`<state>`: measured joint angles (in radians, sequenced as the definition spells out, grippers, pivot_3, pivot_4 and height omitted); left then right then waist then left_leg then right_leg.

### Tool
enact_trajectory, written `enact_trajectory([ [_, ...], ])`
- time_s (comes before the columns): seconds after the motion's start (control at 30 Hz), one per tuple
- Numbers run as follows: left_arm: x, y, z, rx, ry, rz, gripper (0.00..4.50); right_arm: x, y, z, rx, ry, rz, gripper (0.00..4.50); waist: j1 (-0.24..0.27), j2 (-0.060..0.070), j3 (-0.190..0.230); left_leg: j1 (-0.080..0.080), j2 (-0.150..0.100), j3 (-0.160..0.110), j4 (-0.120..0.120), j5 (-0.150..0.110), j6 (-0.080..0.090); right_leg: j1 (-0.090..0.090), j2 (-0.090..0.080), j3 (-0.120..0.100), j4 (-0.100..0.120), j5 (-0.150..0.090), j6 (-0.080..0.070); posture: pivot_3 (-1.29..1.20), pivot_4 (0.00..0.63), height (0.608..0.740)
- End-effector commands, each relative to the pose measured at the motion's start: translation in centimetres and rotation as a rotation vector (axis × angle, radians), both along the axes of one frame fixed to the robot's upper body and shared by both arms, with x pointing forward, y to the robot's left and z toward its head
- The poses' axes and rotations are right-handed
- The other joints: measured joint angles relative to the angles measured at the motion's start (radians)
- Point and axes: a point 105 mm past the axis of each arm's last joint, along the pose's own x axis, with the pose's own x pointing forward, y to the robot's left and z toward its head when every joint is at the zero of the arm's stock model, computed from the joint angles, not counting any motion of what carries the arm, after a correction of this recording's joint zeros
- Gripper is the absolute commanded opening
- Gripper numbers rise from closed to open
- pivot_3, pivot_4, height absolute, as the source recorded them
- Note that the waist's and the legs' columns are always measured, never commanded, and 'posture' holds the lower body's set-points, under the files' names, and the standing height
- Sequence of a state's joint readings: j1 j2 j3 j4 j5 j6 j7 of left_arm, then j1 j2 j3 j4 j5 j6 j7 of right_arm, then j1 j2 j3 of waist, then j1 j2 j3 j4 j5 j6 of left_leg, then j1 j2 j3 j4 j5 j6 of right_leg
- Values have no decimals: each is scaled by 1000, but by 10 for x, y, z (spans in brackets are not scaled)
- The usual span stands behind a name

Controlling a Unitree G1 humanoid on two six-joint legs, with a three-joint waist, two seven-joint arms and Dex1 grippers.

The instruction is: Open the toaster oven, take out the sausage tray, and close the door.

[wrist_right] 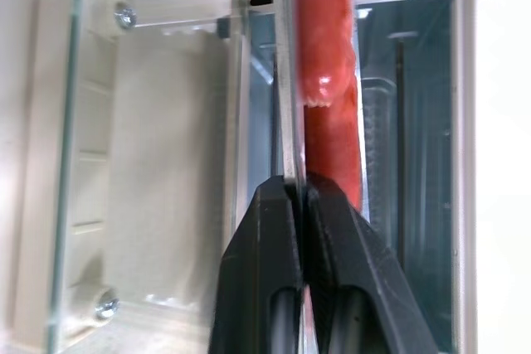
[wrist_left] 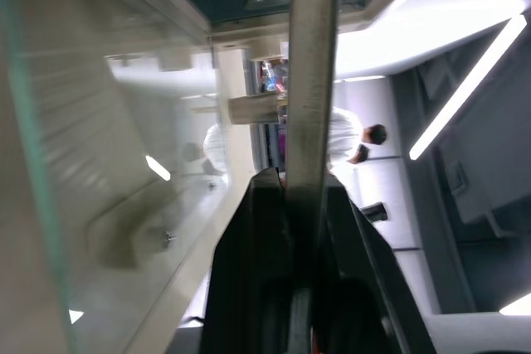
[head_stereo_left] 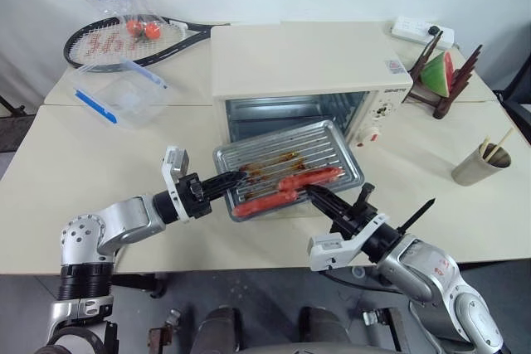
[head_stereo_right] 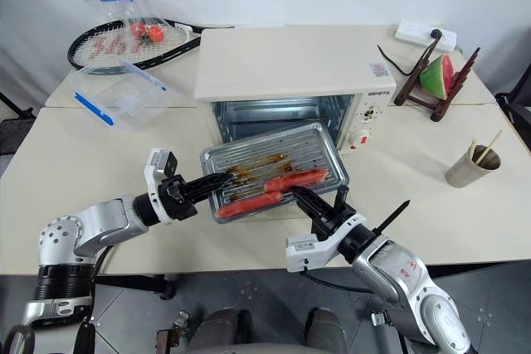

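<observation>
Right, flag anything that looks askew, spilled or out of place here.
The sausage tray hangs tilted outside the toaster oven, its near edge lower, pinched at its rim by the left pincer and the right pincer. Brown grease streaks its ridges and the sausages lie toward the low edge. Nothing has spilled.

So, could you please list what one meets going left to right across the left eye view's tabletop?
Tennis racket → clear plastic box → toaster oven → watermelon slice on its stand → paper cup.
</observation>
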<state>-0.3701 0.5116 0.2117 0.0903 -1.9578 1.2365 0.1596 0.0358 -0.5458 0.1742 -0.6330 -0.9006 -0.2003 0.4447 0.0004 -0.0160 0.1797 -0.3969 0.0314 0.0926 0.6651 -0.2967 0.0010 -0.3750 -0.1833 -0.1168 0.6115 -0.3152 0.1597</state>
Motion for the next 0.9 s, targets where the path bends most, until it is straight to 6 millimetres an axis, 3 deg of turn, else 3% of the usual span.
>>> enact_trajectory([
  [0.03, 1, -1, 9, -23, -28, 14, 44, -13, 9, 22, 86, -46, 73, 0, 0, 0, 0, 0, 0, 0, 0, 0, 0, 0, 0, 0, 0, 0, 0, 0, 150, 740],
  [0.13, -1, -1, 6, -5, -22, 24, 44, -15, 11, 20, 64, -33, 98, 0, 0, 0, 0, 0, 0, 0, 0, 0, 0, 0, 0, 0, 0, 0, 0, 0, 150, 740],
  [0.43, 1, 1, 3, 14, -4, 65, 0, -30, 18, 1, -22, 134, 296, 2729, 2, 0, 0, 0, 0, 0, 0, 0, 0, 1, 0, 0, -1, 0, 0, 0, 150, 740],
  [0.6, -1, 5, 4, 22, -14, 59, 0, -42, 3, -13, -59, 349, 403, 4404, 2, 0, 0, 1, 0, 0, 0, 0, 0, 1, 0, 0, -1, 0, 0, 0, 150, 740],
  [0.9, -28, 34, -3, 54, -15, -15, 0, -22, -21, 16, 99, 570, 346, 4482, -1, -1, 0, 4, 1, 0, -2, 0, 1, 1, 1, 3, -1, 0, 0, 0, 150, 740],
])
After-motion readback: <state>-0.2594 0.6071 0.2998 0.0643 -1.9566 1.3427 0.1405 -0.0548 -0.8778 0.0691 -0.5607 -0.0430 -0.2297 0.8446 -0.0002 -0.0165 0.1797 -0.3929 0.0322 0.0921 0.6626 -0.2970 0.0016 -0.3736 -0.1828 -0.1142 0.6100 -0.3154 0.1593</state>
